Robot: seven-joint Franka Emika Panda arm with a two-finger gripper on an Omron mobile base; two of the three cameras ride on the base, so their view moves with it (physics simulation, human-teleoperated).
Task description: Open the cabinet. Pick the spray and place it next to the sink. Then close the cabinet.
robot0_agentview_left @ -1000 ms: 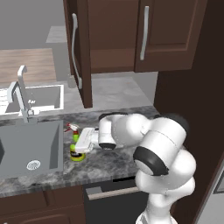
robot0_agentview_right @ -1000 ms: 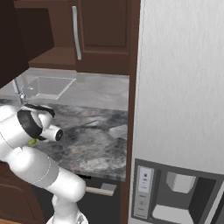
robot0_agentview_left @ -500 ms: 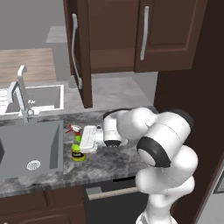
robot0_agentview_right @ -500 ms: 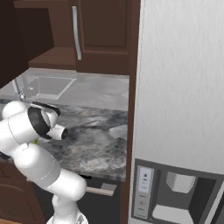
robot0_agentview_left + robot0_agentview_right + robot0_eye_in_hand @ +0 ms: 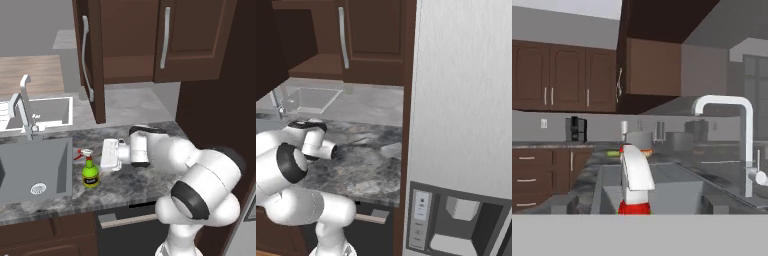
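Observation:
The green spray (image 5: 90,172) with its red trigger stands upright on the counter, just right of the grey sink (image 5: 50,155) and its chrome tap (image 5: 22,105). My gripper (image 5: 103,156) hovers a little to the bottle's right and is open, apart from it. In the hand view the spray's red and white nozzle (image 5: 634,175) sits centred between the spread fingertips (image 5: 572,204), with the tap (image 5: 732,105) to the right. The cabinet's left door (image 5: 90,60) stands swung open above the counter; its right door (image 5: 195,40) is shut.
A paler reflection of the grey sink shows in the wall behind it. The open door edge hangs over the counter (image 5: 140,187) above my arm. A tall grey fridge (image 5: 456,100) with a dispenser walls off the right. A dark front with a horizontal handle (image 5: 125,220) sits below the counter.
My gripper has let go of the spray and drawn back to the right. The bottle now stands free beside the sink.

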